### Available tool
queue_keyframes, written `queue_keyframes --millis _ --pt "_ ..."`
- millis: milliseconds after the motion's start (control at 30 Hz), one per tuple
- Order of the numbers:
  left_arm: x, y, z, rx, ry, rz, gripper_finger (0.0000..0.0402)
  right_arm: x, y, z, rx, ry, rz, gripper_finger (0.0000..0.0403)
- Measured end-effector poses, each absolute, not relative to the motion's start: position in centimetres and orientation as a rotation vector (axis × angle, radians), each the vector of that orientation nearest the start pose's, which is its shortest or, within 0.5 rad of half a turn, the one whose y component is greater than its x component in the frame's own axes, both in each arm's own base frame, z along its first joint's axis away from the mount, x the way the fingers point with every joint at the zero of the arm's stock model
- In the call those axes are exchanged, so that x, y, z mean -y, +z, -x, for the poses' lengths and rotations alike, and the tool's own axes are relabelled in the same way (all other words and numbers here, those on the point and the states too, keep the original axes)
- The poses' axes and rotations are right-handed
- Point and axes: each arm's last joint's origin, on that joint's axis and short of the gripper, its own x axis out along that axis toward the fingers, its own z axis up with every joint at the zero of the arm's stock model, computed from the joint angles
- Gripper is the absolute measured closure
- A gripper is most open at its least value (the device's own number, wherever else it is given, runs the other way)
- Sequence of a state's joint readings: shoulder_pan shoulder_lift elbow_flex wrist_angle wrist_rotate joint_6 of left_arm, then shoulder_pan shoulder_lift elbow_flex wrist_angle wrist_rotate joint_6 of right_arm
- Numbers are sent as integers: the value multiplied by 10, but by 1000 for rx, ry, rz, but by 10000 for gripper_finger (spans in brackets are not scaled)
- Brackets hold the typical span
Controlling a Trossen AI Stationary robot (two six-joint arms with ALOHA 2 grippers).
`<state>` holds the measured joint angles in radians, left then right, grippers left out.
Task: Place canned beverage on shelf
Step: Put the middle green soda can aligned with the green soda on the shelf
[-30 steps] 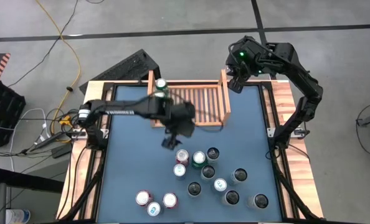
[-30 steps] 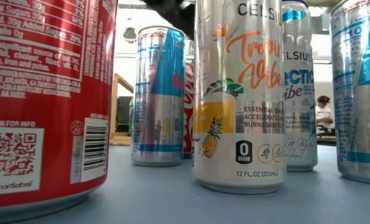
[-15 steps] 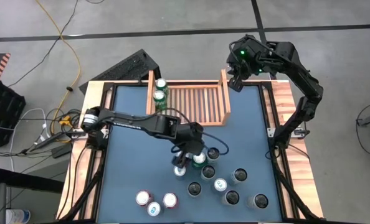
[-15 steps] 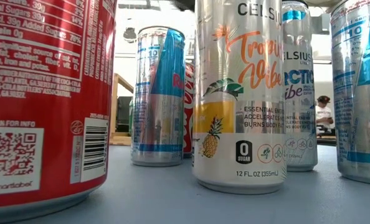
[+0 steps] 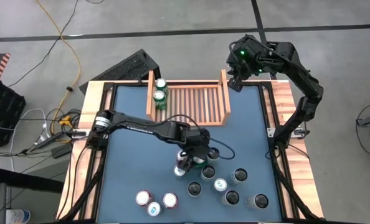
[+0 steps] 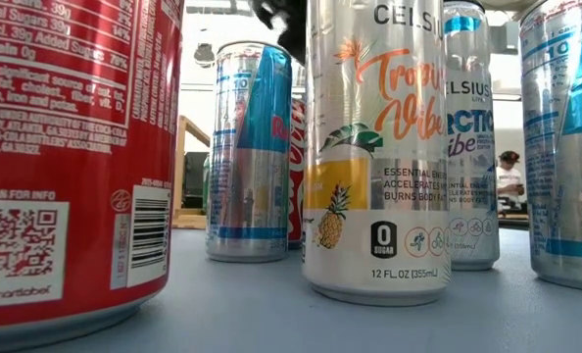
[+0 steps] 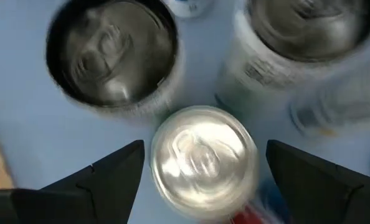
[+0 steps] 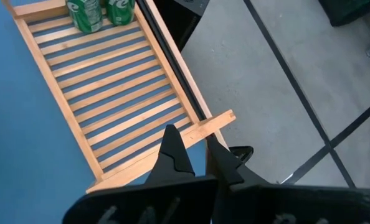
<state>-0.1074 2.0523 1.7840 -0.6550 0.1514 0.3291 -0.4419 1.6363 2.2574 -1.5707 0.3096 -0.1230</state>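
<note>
Silver-topped can (image 7: 203, 158) sits between the spread left claw (image 7: 203, 180), neighbours crowding.

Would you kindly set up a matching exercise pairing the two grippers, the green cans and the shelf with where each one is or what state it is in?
Things:
1. left gripper
2. right gripper
3. green cans
4. shelf

Descriptions:
A. standing at the shelf's left end
B. shut, by the shelf's far right corner
C. light wood, at the table's far edge
D. open, over the can cluster

Pairs: 1-D, 2-B, 3-A, 4-C
</note>
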Motion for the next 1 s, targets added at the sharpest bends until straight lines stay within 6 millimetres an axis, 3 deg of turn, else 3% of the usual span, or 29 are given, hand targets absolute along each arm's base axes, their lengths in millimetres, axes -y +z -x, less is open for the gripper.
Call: queue_keyframes --millis 333,533,767,1000 --pt "51 234 -454 -933 -418 -280 81 118 481 -229 -1012 -628 50 403" --pt "43 228 -455 -951 -483 -233 109 118 481 -229 -1012 -631 51 403" --pt "39 231 -454 -967 -456 -272 111 118 481 -229 -1012 -631 52 403" --pt "26 257 -457 -973 -414 -320 111 118 481 -229 -1013 -631 52 403"
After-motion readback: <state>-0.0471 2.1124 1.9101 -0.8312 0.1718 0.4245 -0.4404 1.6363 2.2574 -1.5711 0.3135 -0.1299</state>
